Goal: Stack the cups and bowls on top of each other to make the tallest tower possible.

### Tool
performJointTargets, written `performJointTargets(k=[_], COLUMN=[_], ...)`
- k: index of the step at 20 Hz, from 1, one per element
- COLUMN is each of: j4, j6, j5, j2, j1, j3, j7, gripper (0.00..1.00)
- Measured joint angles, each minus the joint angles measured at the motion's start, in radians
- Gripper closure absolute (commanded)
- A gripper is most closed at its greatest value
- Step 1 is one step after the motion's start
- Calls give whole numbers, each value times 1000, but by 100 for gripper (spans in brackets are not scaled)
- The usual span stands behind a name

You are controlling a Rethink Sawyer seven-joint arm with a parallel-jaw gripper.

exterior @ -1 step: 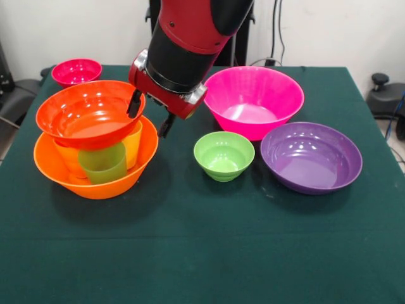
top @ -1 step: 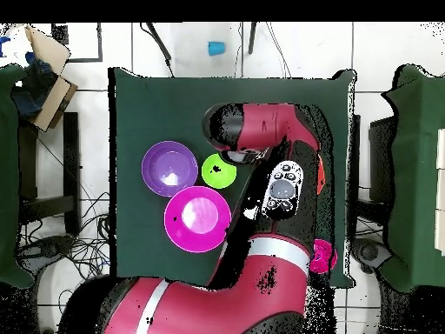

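— Front view: where's the tower (exterior @ -1 step: 95, 149)?

— On the green surface (exterior @ -1 step: 202, 240), large orange bowl (exterior @ -1 step: 95, 180) at base, holding green cup (exterior @ -1 step: 103, 163), yellow cup (exterior @ -1 step: 133, 143) and orange cup (exterior @ -1 step: 68, 158); red-orange bowl (exterior @ -1 step: 90, 113) resting tilted on top.

— And the gripper (exterior @ -1 step: 150, 114)?

— Fingers (exterior @ -1 step: 135, 104) spread apart, straddling the red-orange bowl's rim, gripping nothing. Pink bowl (exterior @ -1 step: 253, 100), light green bowl (exterior @ -1 step: 223, 155), purple bowl (exterior @ -1 step: 311, 157) beside; crimson bowl (exterior @ -1 step: 76, 71) behind.

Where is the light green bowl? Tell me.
In the front view, the light green bowl stands on the table's green cloth, between the purple bowl and the tower, before the pink bowl.
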Motion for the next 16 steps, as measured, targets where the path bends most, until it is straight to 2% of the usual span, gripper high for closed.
performJointTargets(k=[9,16], j4=[-8,-36], j6=[50,132], j5=[0,0], j2=[0,-1], j1=[13,29], j3=[0,0], j7=[0,0], gripper=[0,0])
